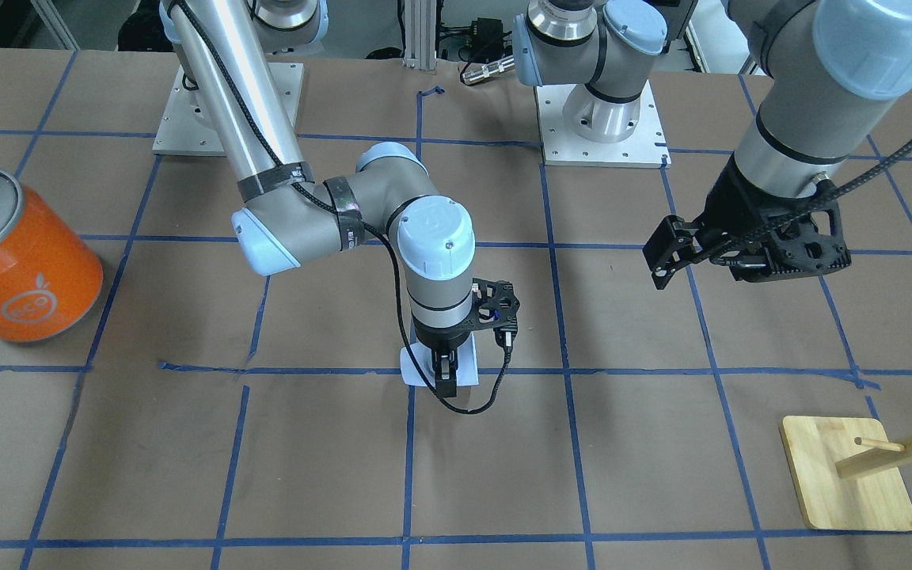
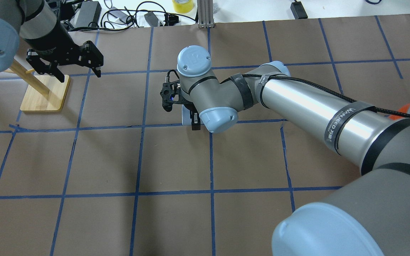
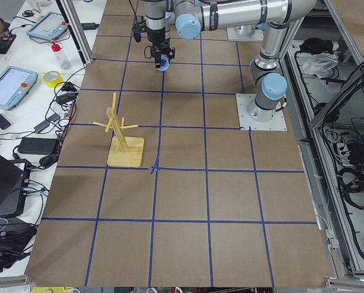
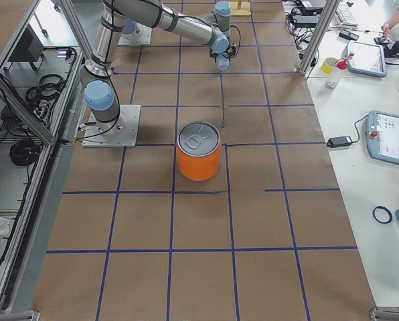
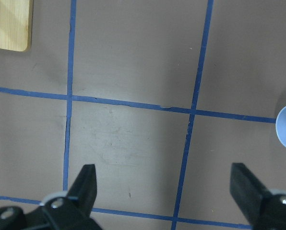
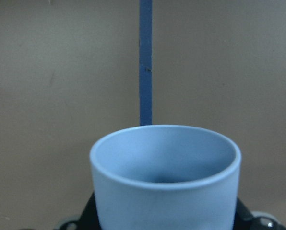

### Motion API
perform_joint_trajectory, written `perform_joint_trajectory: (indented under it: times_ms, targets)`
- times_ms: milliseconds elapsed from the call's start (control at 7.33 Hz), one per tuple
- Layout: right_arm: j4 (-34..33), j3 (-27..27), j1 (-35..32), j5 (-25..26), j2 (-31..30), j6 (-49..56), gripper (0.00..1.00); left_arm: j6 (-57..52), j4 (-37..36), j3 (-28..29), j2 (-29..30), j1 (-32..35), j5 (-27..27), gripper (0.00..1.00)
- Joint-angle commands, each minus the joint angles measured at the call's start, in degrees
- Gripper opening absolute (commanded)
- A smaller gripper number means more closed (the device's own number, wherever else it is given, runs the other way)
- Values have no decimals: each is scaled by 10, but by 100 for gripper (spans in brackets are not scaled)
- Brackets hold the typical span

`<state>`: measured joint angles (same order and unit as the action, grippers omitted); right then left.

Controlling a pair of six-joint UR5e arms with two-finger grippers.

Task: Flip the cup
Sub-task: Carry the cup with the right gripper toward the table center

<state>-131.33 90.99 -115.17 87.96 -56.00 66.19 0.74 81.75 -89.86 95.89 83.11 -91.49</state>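
Orange can point(image 1: 24, 261): white fruit-outline logo, lettering looks like "eco"; silver lid. Print on the right arm's strap is only partly legible.

Cup point(image 6: 165, 191): plain pale lavender-blue tumbler, no handle, smooth rim, blue inside, no markings. Sits mid-counter point(image 1: 662, 459) by a blue tape crossing, open mouth facing the right wrist camera. Cannot tell if it touches the surface.

Right claw point(image 1: 445, 380): narrowed onto the cup, dark fingers either side of its wall.

Left claw point(image 5: 163, 170): spread wide, empty, hanging above the counter near the wooden stand point(image 1: 844, 475).
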Motion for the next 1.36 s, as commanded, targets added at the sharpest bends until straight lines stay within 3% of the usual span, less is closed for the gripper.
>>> perform_joint_trajectory:
  times_ms: [0,136,682,818,955,1227]
  targets:
    - [-16,0,-1,-1,6,-4,37,0,-1,-1,1,-1,0,100]
    - [-16,1,-2,-2,7,-11,49,0,-1,-1,1,-1,0,100]
    - [-16,1,-1,-1,6,-10,69,0,-1,-1,1,-1,1,100]
    - [-16,1,-1,1,5,-9,79,0,-1,-1,1,-1,1,100]
    - [-16,0,-1,6,5,-5,100,0,-1,-1,1,-1,1,100]
    - [-16,-8,3,2,-1,-5,100,0,-1,-1,1,-1,1,100]
